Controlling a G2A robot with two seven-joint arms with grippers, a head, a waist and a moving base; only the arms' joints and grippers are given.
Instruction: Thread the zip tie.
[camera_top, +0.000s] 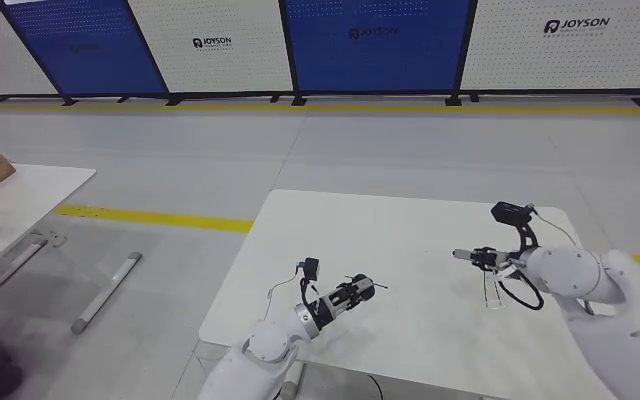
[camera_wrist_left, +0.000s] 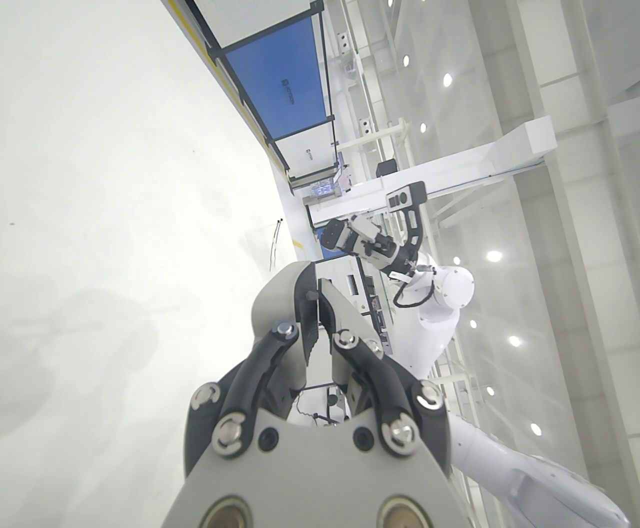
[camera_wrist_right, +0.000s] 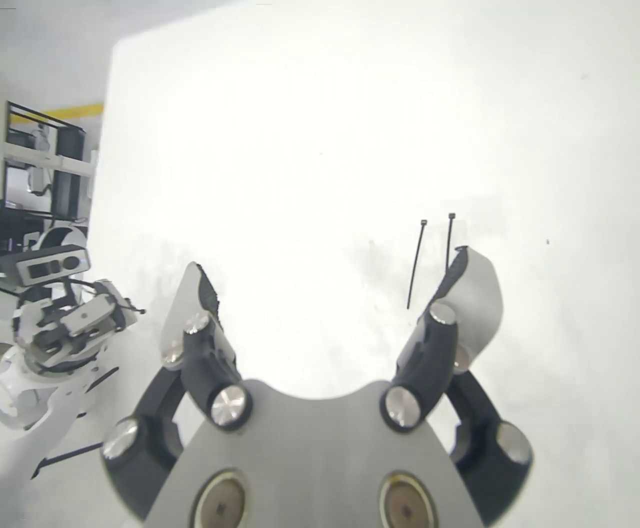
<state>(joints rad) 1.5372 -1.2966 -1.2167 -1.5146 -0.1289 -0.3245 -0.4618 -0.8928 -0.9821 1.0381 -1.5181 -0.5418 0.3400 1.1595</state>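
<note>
Left claw (camera_wrist_left: 316, 289) clenched on zip tie (camera_wrist_right: 139, 310), mostly hidden; right claw (camera_wrist_right: 330, 260) released.

Right wrist view is pretty blown out: the white counter (camera_wrist_right: 320, 125) glares so hard that the two loose zip ties (camera_wrist_right: 416, 265) are just thin dark lines with barely any shadow. Left wrist view looks up into round ceiling lamps (camera_wrist_left: 494, 256), so the light's coming from overhead, with soft grey shadows on the counter and straight lines bowing near the edges. Top view is evenly lit.
</note>
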